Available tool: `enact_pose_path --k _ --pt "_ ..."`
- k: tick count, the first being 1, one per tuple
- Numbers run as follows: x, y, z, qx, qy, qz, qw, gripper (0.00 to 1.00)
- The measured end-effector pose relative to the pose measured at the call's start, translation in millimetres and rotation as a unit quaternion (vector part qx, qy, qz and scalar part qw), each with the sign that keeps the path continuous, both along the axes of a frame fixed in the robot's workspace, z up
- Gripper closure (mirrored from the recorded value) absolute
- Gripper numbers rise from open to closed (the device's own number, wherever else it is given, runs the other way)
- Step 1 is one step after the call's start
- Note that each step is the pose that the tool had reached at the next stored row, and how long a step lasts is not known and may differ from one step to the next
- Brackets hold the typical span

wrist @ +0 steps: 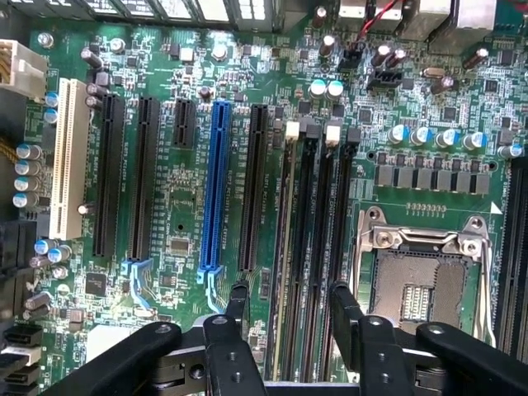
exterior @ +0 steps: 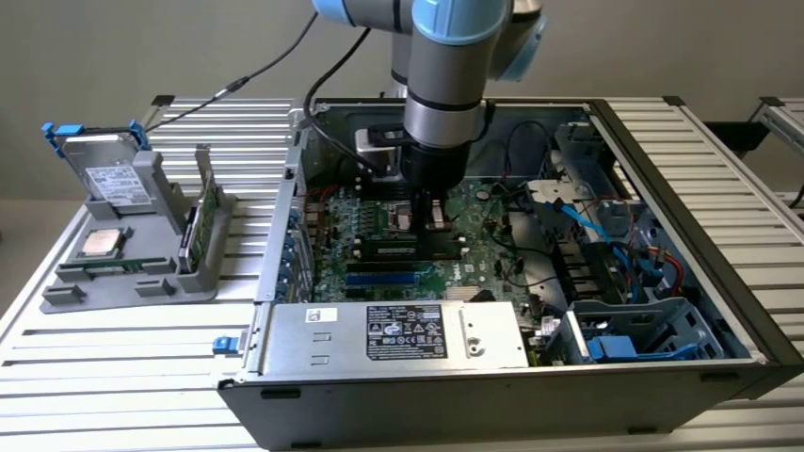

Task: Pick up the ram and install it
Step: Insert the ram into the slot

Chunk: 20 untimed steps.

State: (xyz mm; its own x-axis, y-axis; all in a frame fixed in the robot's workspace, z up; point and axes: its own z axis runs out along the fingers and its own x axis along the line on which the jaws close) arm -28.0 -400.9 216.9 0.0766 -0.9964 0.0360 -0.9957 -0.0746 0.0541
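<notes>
I have the gripper (wrist: 289, 301) low over the motherboard (wrist: 177, 198), its jaws spread wide and holding nothing. They straddle the bank of memory slots just beside the empty processor socket (wrist: 417, 280). I take the ram (wrist: 285, 247) to be the thin pale strip standing edge-on in the slot farthest from that socket, directly between the jaws. If so, placing looks done. Whether it is pressed fully home I cannot judge, since its near end is hidden behind the jaws and the latches are hard to read. Well away from the socket, outside the case, a green board (exterior: 192, 235) stands in a gray holder (exterior: 126, 278); I cannot identify it.
</notes>
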Motion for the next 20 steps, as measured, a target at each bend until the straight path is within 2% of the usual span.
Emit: enact_pose_path --k 10,15,17,18,20 --pt "-2.8 0.0 16.6 0.0000 0.0000 0.000 1.0000 0.48" --pt "-2.9 0.0 17.1 0.0001 0.0000 0.000 1.0000 0.48" --pt "-2.8 0.0 17.1 0.0000 0.0000 0.000 1.0000 0.51" --pt "-2.8 0.0 17.1 0.0000 0.0000 0.000 1.0000 0.58" --pt "-2.9 0.0 17.1 0.0000 0.0000 0.000 1.0000 0.58"
